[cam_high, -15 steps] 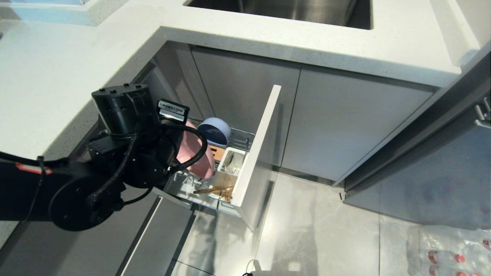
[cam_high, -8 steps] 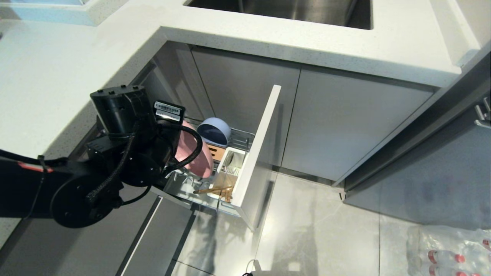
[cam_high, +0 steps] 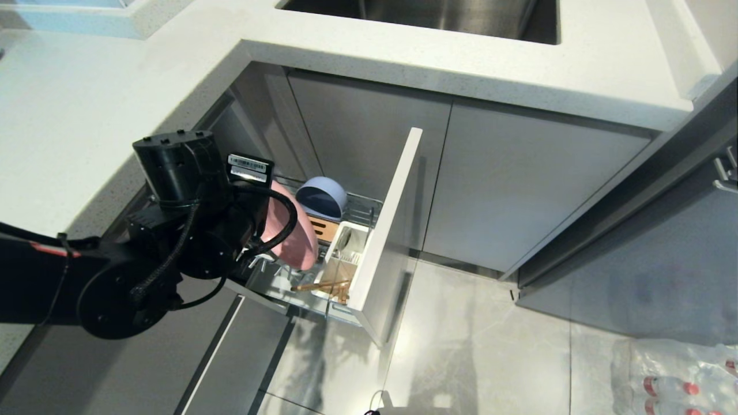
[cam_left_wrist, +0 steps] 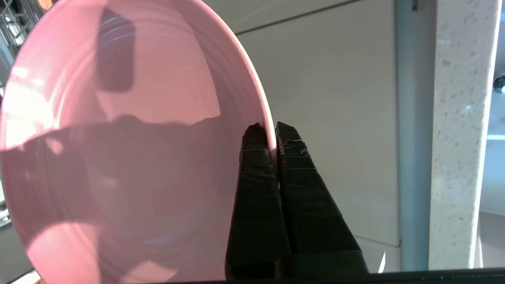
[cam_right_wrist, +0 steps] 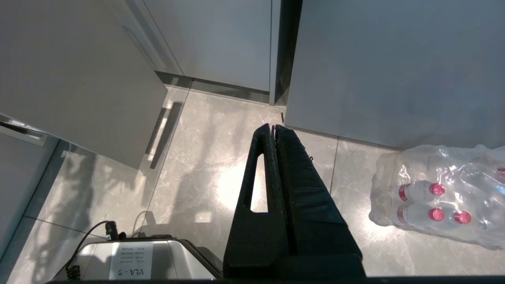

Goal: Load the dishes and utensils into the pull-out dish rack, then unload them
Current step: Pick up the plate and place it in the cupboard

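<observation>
My left gripper pinches the pink plate's rim over the pull-out dish rack at frame centre; bowl and chopsticks sit inside, so either stage fits; my right gripper hangs closed, empty

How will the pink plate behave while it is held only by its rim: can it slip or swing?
The pink plate looks rigid and glossy, so it may slip. The left end effector pinches only the thin rim, so the plate could pivot. It is probably breakable if it strikes the pull-out dish rack.
</observation>
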You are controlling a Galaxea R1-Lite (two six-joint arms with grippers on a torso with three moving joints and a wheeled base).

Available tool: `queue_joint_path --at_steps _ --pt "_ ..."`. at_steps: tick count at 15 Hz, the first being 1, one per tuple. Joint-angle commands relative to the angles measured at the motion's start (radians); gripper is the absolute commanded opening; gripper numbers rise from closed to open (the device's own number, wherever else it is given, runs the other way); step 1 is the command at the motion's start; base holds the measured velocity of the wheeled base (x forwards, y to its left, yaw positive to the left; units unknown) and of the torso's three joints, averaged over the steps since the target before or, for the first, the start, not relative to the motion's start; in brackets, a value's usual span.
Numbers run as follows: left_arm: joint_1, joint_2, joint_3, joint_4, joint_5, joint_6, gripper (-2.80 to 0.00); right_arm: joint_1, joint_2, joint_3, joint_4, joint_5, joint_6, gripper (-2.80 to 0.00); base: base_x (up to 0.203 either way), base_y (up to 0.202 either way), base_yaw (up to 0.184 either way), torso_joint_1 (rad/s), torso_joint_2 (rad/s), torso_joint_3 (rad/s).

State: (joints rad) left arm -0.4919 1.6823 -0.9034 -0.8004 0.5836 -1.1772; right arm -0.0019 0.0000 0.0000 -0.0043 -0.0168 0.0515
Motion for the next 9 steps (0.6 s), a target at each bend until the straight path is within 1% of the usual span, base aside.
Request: queue_joint_path --at_steps 1,3,9 --pt "0.004 0.002 -0.001 -0.015 0.001 -0.007 -2.80 0.000 0.001 0.000 0.000 0.000 0.001 -2.80 0.000 0.000 0.000 0.000 0.00 0.000" --pt "0.003 -0.006 -0.006 -0.051 -0.005 0.004 -2.80 0.000 0.002 0.000 0.000 0.000 0.001 -2.80 0.000 0.000 0.000 0.000 0.00 0.000" --pt "0.009 0.007 0.004 -0.046 -0.004 -0.002 -2.80 -0.001 0.001 0.000 0.000 0.000 0.000 -2.80 0.000 0.000 0.000 0.000 0.00 0.000"
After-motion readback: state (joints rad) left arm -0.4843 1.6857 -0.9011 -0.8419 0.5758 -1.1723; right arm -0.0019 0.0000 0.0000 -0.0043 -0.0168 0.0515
